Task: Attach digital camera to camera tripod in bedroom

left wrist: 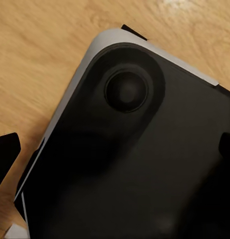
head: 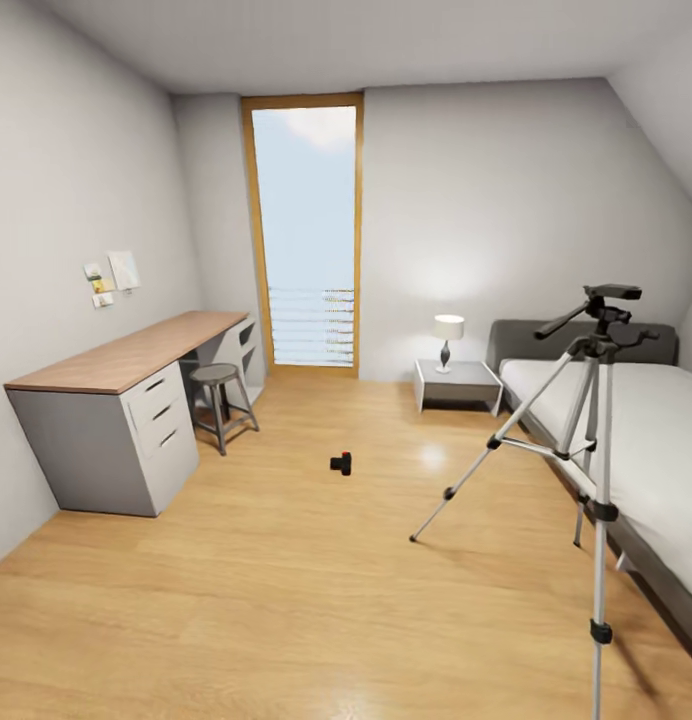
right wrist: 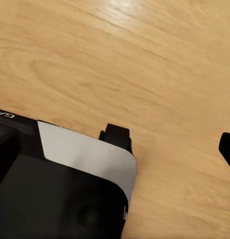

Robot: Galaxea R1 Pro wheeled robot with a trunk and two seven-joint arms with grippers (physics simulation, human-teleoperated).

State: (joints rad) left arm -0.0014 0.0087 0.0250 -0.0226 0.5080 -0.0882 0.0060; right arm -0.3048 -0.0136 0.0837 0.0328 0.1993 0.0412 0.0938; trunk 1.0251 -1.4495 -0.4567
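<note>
Head view: digital camera [head: 341, 463] on floor [head: 286, 560] — camera tripod [head: 594, 420] beside bed [head: 636, 440].

I am seeing a black camera [head: 341, 463] lying on a light wood plank floor [head: 286, 580]. The tripod [head: 586, 430] is showing silver legs with black joints and a black head. The walls [head: 506, 230] are looking pale grey, the counter [head: 126, 352] wood-topped over grey drawers, the bed [head: 636, 440] grey with white mattress. My base [left wrist: 144, 164] is showing black with a grey rim.
</note>
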